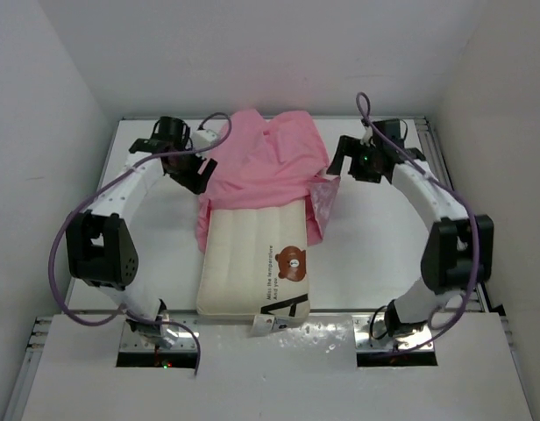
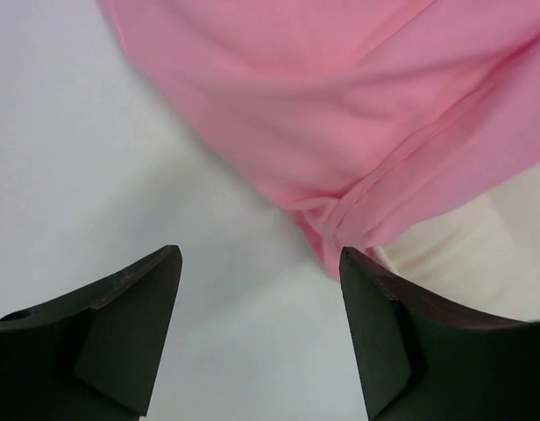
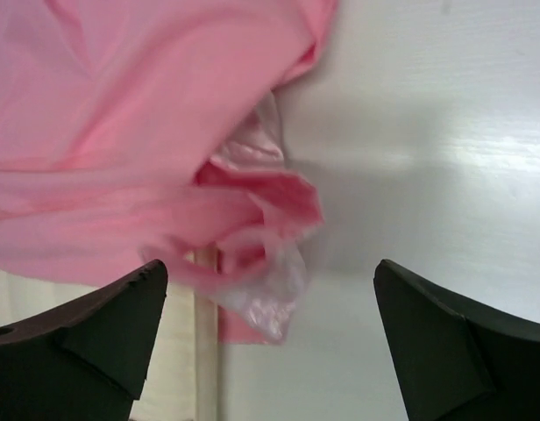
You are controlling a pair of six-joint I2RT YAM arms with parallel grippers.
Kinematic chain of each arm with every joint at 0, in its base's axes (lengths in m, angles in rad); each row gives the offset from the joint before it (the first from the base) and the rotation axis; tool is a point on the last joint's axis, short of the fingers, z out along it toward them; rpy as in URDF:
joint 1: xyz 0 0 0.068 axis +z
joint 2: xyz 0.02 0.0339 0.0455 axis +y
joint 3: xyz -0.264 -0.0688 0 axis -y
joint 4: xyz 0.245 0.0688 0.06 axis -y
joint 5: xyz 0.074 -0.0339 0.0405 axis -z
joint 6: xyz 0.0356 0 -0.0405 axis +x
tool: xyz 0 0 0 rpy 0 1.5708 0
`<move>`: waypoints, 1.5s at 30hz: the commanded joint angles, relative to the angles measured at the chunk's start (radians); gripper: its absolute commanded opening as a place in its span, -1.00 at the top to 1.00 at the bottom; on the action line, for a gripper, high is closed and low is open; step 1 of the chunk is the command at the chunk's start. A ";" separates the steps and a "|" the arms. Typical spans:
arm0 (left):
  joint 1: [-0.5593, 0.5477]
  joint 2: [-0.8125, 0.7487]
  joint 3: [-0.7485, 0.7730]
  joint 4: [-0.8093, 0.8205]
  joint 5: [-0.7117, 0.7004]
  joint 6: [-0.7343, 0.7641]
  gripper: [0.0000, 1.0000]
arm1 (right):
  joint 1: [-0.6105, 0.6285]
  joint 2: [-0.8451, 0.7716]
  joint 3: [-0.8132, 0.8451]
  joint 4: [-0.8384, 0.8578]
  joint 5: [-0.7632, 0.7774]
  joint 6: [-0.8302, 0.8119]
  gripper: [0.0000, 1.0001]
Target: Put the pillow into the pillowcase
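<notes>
The cream pillow [image 1: 252, 263] lies lengthwise in the middle of the table, bear patch near its front right. Its far end is under the pink pillowcase [image 1: 261, 158], which is bunched up behind it. My left gripper [image 1: 193, 180] is open and empty at the pillowcase's left edge; the left wrist view shows the pink hem [image 2: 340, 219] and a strip of pillow [image 2: 463, 254] just past the right finger [image 2: 384, 333]. My right gripper [image 1: 333, 168] is open and empty beside the case's right corner [image 3: 261, 263], with the pillow edge [image 3: 178, 368] below it.
The white table [image 1: 375, 246] is walled by white panels at the back and sides. A metal rail [image 1: 432, 158] runs along the right edge. The arm bases stand at the near edge on a white board [image 1: 270, 377].
</notes>
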 commanded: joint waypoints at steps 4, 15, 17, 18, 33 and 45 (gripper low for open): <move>-0.206 -0.007 0.132 0.033 0.002 0.131 -0.25 | 0.085 -0.354 -0.348 0.146 0.051 -0.045 0.52; -0.386 0.208 0.160 0.277 0.120 0.088 -0.53 | 0.320 -0.365 -0.695 0.526 -0.121 0.179 -0.98; -0.403 0.218 0.143 0.290 0.135 0.082 -0.51 | 0.337 -0.277 -0.696 0.623 -0.204 0.216 -0.98; -0.419 0.227 0.139 0.294 0.148 0.068 -0.49 | 0.358 -0.250 -0.688 0.643 -0.213 0.228 -0.98; -0.501 0.136 0.228 0.100 0.251 0.071 1.00 | 0.277 -0.213 -0.512 0.974 -0.192 0.412 1.00; -0.542 -0.013 0.196 -0.046 0.320 0.222 1.00 | 0.252 -0.106 -0.495 1.064 0.362 0.691 1.00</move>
